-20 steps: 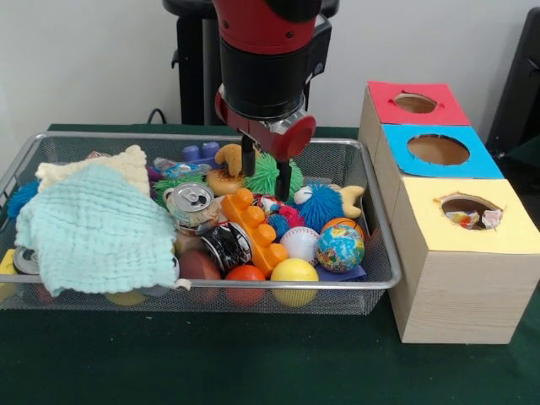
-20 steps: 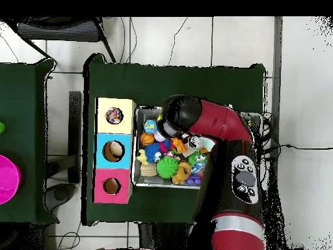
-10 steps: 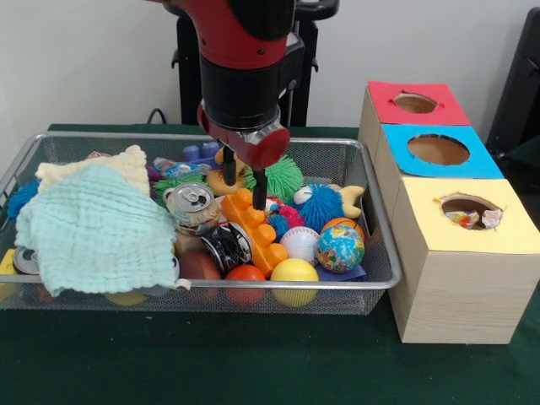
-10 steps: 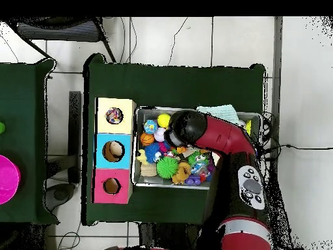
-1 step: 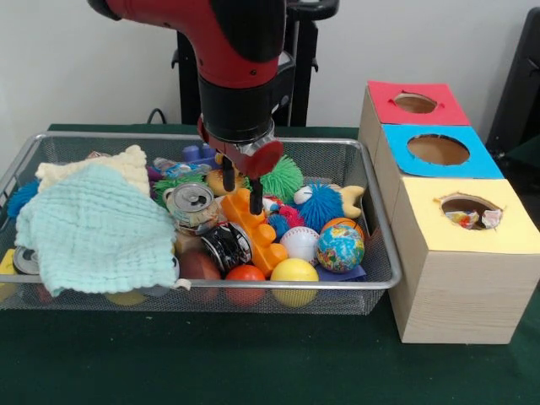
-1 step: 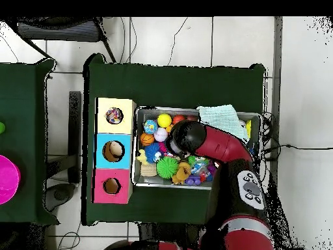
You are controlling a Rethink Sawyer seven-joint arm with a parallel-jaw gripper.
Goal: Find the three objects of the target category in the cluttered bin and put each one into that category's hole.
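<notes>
Wire-mesh bin, rectangular, packed edge to edge; little free room inside. Gripper: two dark fingers slightly parted, straddling the upper end of the orange studded brick mid-bin; whether they grip it is unclear. Contents counted: one ribbed mint cloth at the left end; one dented can; several spiky balls, green and blue. Beside the right edge: three wooden boxes, round holes, tops red, blue, yellow.
</notes>
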